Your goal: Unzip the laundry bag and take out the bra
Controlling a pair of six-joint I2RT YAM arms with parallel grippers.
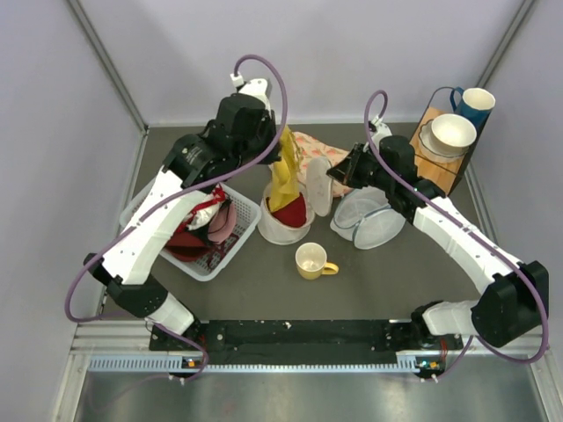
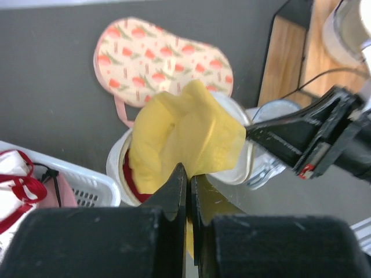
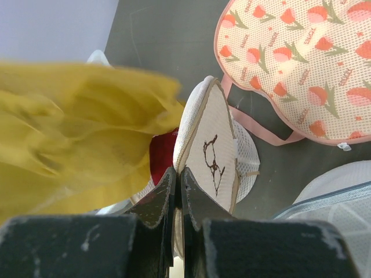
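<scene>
The cream-white laundry bag (image 1: 280, 230) stands open at mid-table, its lid (image 1: 318, 186) tipped upright. My right gripper (image 1: 332, 178) is shut on the lid's zipper rim; the right wrist view shows the gripper (image 3: 177, 174) pinching the lid (image 3: 210, 139), which has a black mark. My left gripper (image 1: 283, 132) is shut on the yellow bra (image 1: 283, 171) and holds it up, its lower end still hanging into the bag. The left wrist view shows the gripper (image 2: 186, 174) clamped on the bra (image 2: 179, 136). A red garment (image 3: 163, 152) lies inside the bag.
A flat pink patterned pouch (image 1: 310, 149) lies behind the bag. A bluish-grey mesh pouch (image 1: 369, 220) sits to its right. A white basket (image 1: 230, 255) with red and pink garments stands on the left. A yellow mug (image 1: 311, 261) stands in front. A wooden stand (image 1: 440, 163) with dishes is at back right.
</scene>
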